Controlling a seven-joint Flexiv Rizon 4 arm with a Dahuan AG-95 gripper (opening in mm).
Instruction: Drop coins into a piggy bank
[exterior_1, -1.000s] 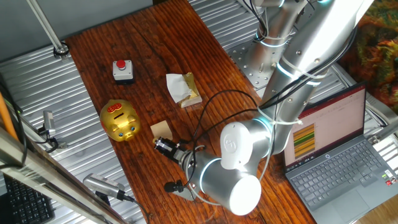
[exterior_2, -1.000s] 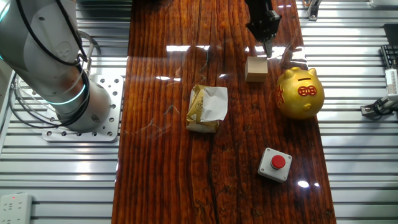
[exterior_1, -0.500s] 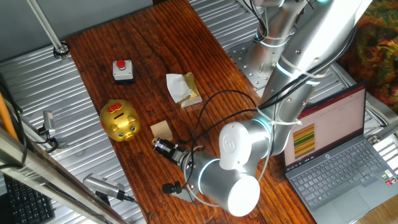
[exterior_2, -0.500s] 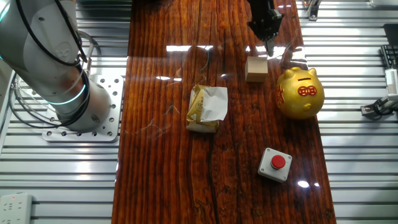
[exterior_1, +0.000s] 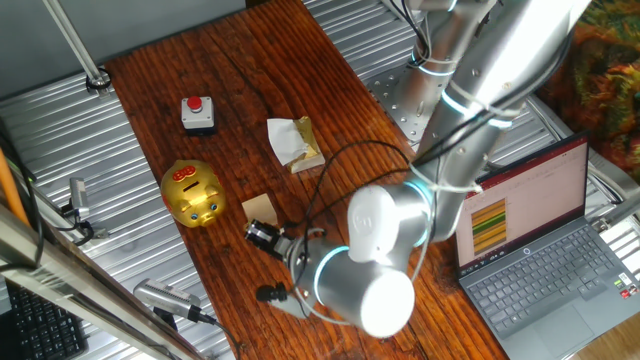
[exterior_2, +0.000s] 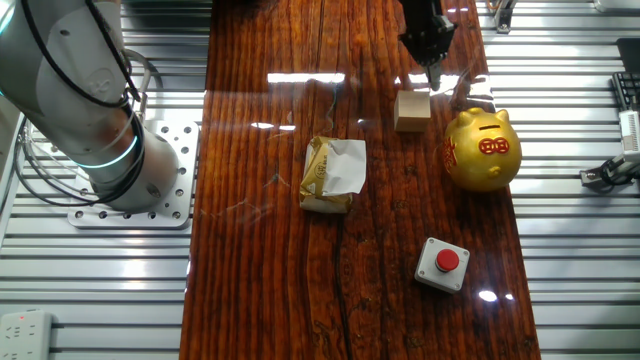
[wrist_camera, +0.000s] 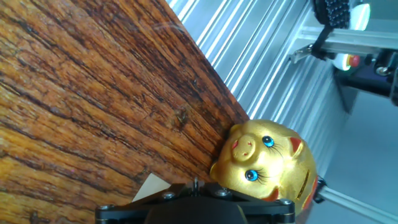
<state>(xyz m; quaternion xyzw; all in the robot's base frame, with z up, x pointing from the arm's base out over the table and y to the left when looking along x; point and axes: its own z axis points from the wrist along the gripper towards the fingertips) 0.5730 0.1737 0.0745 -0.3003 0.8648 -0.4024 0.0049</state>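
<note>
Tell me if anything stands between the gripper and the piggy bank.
Nothing visible does. The gripper hangs beside the wooden cube, which sits off to the side of the path; bare table lies between the gripper and the piggy bank.

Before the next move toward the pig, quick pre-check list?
1. Piggy bank upright, red patch on top: ok.
2. Pig on the wooden table, near its edge but fully supported: ok.
3. Hand position: beside the wooden cube, not yet over the pig: not ok.
4. Coin held in the hand: cannot tell, fingertips too small to read.
5. Path from cube to pig free of the packet and red button box: ok.
</note>
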